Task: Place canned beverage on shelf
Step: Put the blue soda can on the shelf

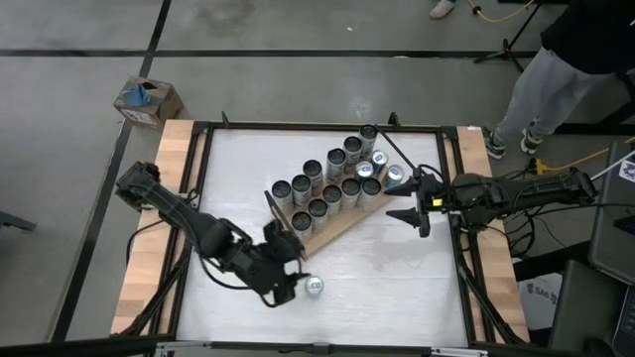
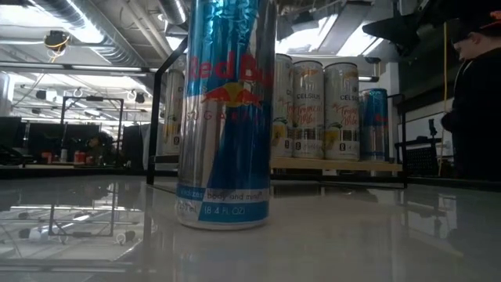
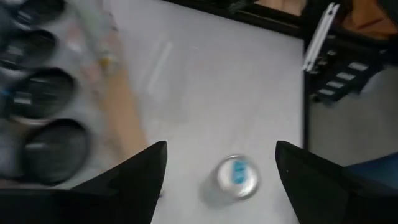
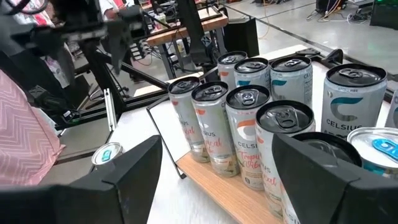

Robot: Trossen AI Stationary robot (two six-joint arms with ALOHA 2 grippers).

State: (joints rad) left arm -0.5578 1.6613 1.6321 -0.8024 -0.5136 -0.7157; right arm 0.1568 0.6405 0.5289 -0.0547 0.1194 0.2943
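Observation:
A silver and blue can (image 1: 315, 287) stands upright on its base on the white table; it fills the low view (image 2: 227, 117). My left gripper (image 1: 294, 286) is open just left of it. In the left wrist view the can's top (image 3: 236, 177) shows ahead between the two fingers, apart from both. The light-brown shelf (image 1: 342, 224) lies slantwise mid-table with a dark panel (image 1: 281, 216) at its near-left end, and carries many upright cans (image 1: 332, 183). My right gripper (image 1: 410, 204) is open and empty at the shelf's right end, facing the cans (image 4: 249, 118).
A black frame (image 1: 203, 198) and pale wooden planks (image 1: 159, 228) border the table. A cardboard box (image 1: 149, 99) sits on the floor beyond the far left corner. A person's legs (image 1: 531, 89) stand beyond the far right corner. White table surface (image 1: 397, 288) lies right of the lone can.

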